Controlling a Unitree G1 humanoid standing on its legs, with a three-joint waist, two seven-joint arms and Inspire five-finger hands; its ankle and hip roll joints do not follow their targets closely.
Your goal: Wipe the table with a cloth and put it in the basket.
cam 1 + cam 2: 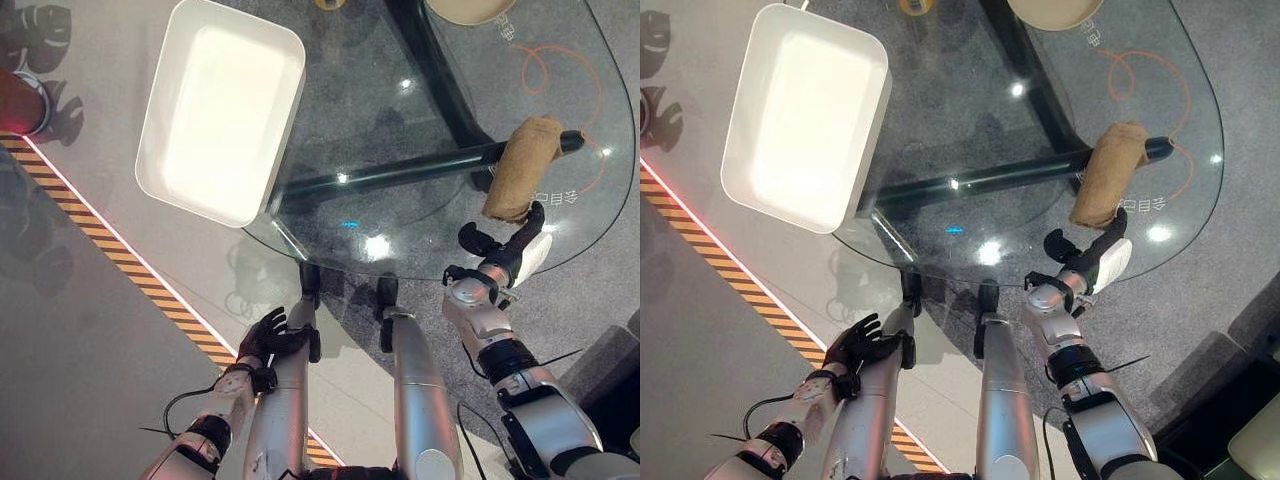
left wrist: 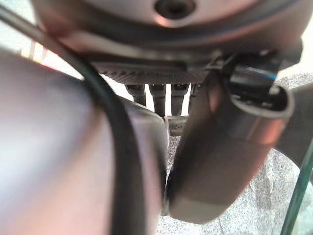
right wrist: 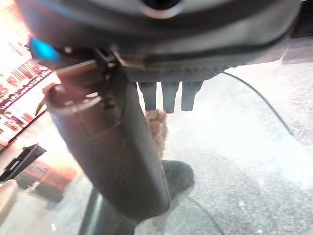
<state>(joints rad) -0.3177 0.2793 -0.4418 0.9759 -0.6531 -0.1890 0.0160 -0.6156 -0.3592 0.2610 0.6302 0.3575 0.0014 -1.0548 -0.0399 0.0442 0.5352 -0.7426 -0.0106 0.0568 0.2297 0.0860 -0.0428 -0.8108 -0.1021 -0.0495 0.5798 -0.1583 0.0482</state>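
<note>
Left eye view: glass bench (image 1: pixel 420 130) is showing floor and dark frame thru the top. Brown cloth (image 1: pixel 522 168) is lying bunched on bench's right part, nr the edge. White basket (image 1: pixel 222 108) is sitting at bench's left edge, well apart from cloth, partly overhanging; its far corner is being cut off at frame top.

Right robot hand (image 1: pixel 515 250) is reaching up at bench's near edge, fingers straight, tips just below cloth's near end; touching or not, can't tell. It's holding nothing.

Left robot hand (image 1: pixel 266 334) is hanging low beside the bench, fingers loosely spread, holding nothing.

A pale round item (image 1: pixel 1055 10) at far edge is being cropped; can't ID.

Right wrist view: straight fingers (image 3: pixel 168 96) are pointing at the cloth (image 3: pixel 157 127), which is mostly hidden behind the thumb. Contact isn't resolving here either.

Left wrist view: fingers (image 2: pixel 159 97) are showing as a straight row; glass edge at one corner.
</note>
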